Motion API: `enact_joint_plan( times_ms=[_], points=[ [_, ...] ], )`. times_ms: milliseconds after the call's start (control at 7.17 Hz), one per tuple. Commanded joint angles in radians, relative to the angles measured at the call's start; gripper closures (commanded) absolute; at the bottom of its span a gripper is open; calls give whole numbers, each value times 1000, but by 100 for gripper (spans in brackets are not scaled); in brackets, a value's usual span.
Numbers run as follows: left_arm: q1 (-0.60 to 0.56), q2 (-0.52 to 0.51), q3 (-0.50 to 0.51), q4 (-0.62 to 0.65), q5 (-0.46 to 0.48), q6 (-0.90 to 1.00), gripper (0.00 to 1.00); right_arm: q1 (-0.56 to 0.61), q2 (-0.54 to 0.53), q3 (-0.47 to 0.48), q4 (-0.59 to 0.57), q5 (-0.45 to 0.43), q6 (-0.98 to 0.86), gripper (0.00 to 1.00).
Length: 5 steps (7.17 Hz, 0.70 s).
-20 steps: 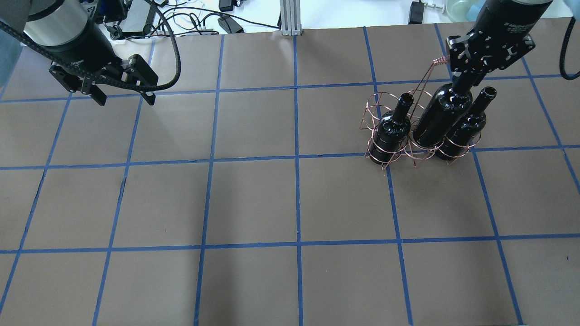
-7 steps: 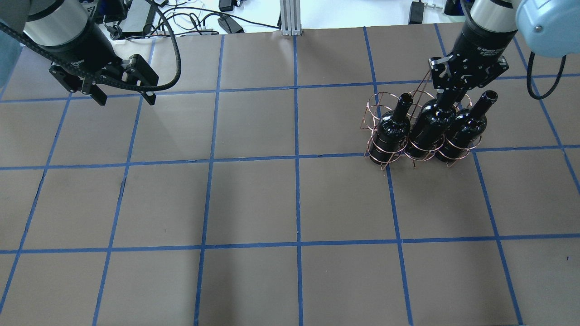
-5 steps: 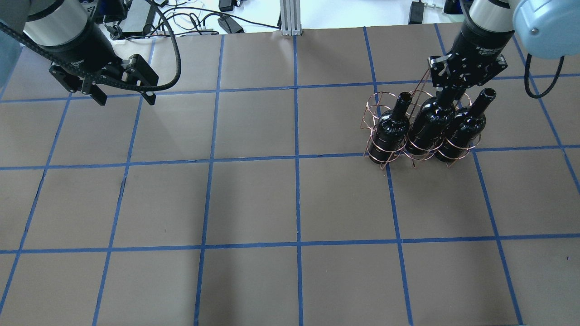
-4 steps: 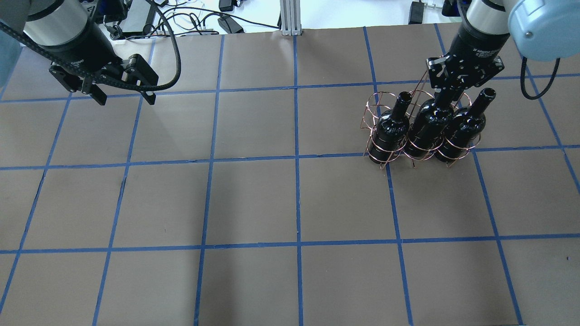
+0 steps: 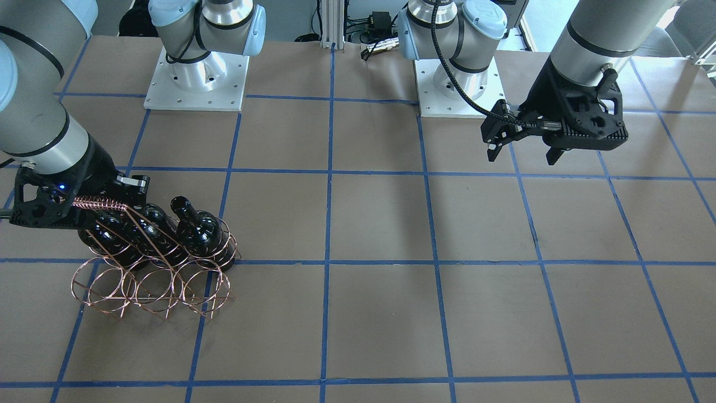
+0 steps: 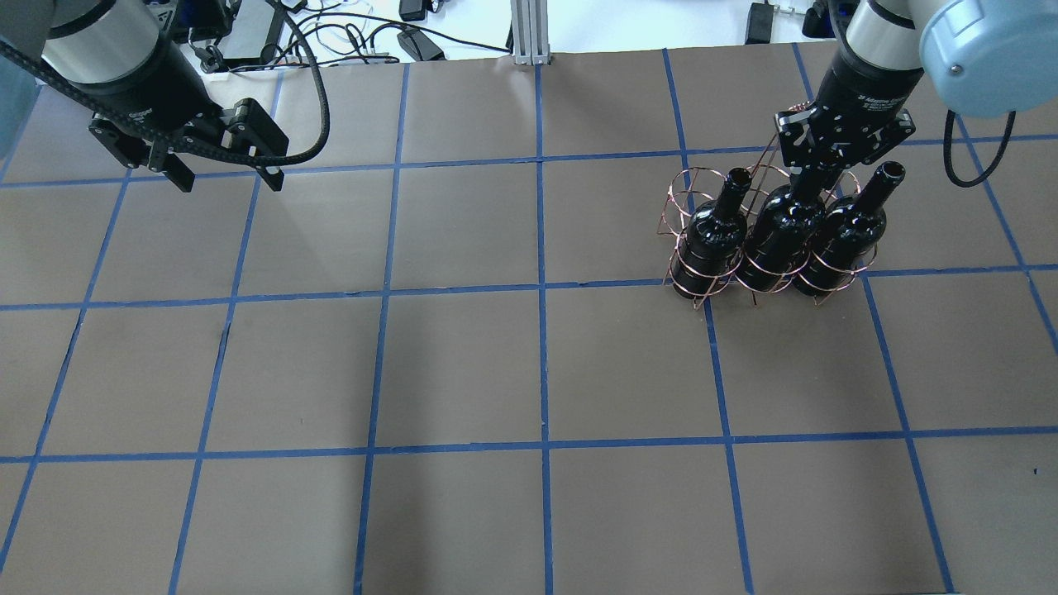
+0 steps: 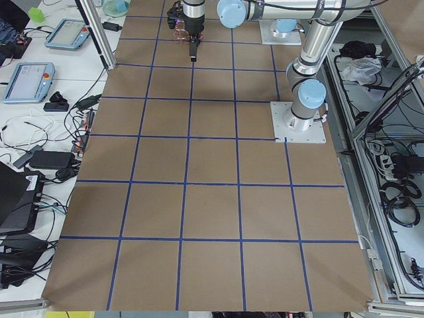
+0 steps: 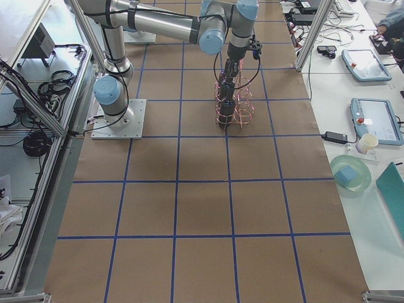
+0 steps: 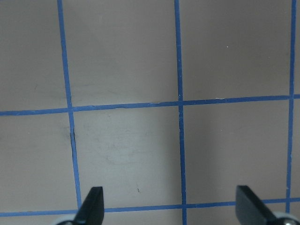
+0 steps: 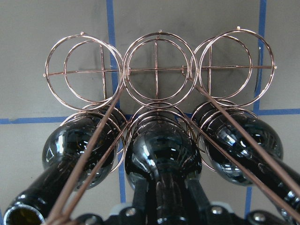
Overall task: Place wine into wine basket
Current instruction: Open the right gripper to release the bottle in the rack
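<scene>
Right claw (image 6: 814, 175) clenched on middle wine (image 6: 781, 235) neck, bottle seated in wine basket (image 5: 152, 280), left claw (image 6: 225, 178) spread wide

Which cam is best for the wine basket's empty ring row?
Right wrist-mounted: the three empty rings of the wine basket span the top of the frame, unobstructed, beyond the bottles. Front-facing shows them too, smaller and oblique. Overhead hides most behind the bottles. Exterior right shows the rack tiny; exterior left barely; left wrist-mounted only table.
</scene>
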Motion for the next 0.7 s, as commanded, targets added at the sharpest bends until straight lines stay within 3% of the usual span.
enact_joint_plan(
  times_ms=[0, 140, 279, 419, 558],
  points=[
    [0, 1, 0, 0, 0, 3, 0, 0, 2, 29, -29, 2, -1, 96],
    [0, 1, 0, 1, 0, 1, 0, 0, 1, 30, -29, 0, 0, 93],
    [0, 1, 0, 0, 2, -5, 0, 0, 2, 33, -28, 0, 0, 68],
    [-1, 1, 0, 1, 0, -5, 0, 0, 2, 32, -32, 0, 5, 27],
    [-2, 1, 0, 0, 2, -5, 0, 0, -1, 29, -37, 2, 6, 5]
  ],
)
